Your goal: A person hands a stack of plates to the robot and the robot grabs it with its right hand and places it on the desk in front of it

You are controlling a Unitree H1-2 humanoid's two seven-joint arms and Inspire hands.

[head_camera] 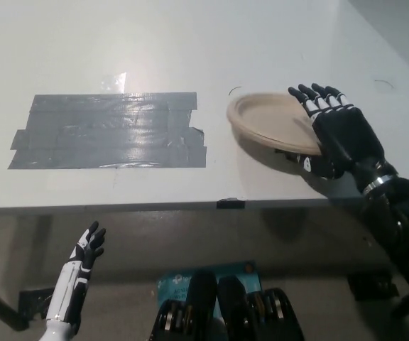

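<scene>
My right hand lay over the right side of the stack of plates, its black fingers straight and spread flat across the top near the far right rim, not curled round anything. The thumb sat low at the near edge of the stack, and I could not tell whether it touched the underside. The stack, tan, shallow and round, rested on the white table toward its right side. A dark shadow ran under its near rim, so I could not say whether that edge sat quite flat. To the stack's left, well apart from it, a wide patch of grey tape was stuck to the tabletop in overlapping strips, with a bright glare at its upper edge. A small black tab sat on the table's near edge between the two. My white left hand rested down at the lower left, below the table's edge — fingers apart, holding nothing.
</scene>
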